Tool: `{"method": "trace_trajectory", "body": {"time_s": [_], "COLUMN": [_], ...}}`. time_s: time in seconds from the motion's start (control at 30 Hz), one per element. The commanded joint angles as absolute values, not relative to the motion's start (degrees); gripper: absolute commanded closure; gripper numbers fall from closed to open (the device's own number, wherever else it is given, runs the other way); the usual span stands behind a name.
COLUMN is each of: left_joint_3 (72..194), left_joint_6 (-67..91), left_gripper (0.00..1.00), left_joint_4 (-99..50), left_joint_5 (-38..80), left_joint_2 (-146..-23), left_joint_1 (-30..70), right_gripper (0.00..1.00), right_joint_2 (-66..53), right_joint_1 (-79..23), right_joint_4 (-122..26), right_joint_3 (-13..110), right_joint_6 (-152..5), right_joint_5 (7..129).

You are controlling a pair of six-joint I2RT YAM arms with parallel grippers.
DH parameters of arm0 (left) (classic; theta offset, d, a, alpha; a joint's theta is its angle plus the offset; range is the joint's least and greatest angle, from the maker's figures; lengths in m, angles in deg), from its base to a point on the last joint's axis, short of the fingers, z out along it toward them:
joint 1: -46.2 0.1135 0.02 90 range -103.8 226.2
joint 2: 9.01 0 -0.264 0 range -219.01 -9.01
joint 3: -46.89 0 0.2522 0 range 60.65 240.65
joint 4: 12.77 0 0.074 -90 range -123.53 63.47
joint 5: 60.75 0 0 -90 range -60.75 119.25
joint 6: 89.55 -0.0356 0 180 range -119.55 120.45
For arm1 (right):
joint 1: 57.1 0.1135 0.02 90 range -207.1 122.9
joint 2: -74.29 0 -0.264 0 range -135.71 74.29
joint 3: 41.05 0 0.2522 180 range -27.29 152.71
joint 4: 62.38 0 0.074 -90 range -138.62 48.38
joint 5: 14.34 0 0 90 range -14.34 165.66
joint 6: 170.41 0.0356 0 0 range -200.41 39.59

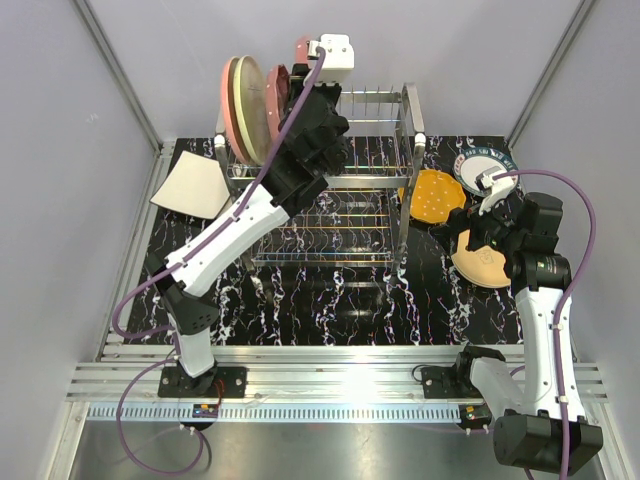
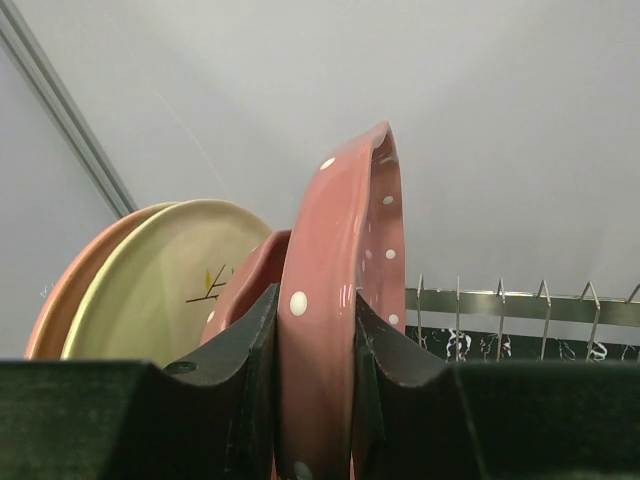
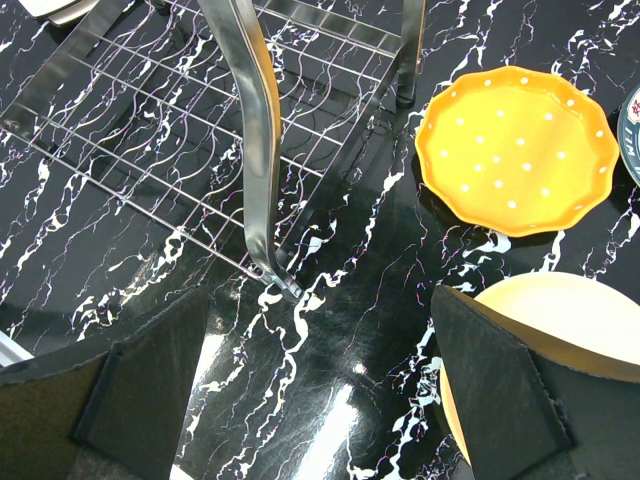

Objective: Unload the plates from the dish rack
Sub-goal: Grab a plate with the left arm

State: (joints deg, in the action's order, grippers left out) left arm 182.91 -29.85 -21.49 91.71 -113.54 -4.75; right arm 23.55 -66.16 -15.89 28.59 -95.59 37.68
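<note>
Currently your left gripper point(image 2: 315, 335) is clamped on the dotted plate point(image 2: 340, 240), upright left of the middle of the rack point(image 1: 372, 183), near the cream plate point(image 2: 160, 275); its foot is hidden, possibly between prongs point(image 2: 499, 292); lifting askew could snag it or knock neighbours; your right gripper point(image 3: 320, 390) hangs wide open near the orange plate point(image 3: 515, 150).

Glossy glazed pink dotted plate point(image 2: 335, 260), glossy orange plate point(image 3: 515, 150), shiny metal dish rack point(image 3: 258, 130), reflective black marbled table point(image 3: 380, 330)
</note>
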Motion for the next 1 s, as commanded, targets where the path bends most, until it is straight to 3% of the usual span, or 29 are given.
{"method": "trace_trajectory", "body": {"time_s": [0.0,0.43,0.97], "left_joint_3": [188.09,190.55,192.05], "left_joint_6": [-31.80,-33.65,-1.49], "left_gripper": [1.00,1.00,1.00], "left_joint_4": [-11.77,-10.44,-35.31], "left_joint_5": [87.61,86.38,74.78], "left_joint_2": [-109.64,-107.97,-96.64], "left_joint_1": [-5.12,-6.44,-7.15], "right_gripper": [0.00,0.00,0.00], "right_joint_2": [24.11,24.11,24.81], "right_joint_1": [-66.42,-66.42,-66.33], "right_joint_4": [-17.95,-17.95,-16.46], "right_joint_3": [28.61,28.61,29.57], "right_joint_6": [-95.70,-95.79,-97.28], "right_joint_5": [38.39,38.22,39.97]}}
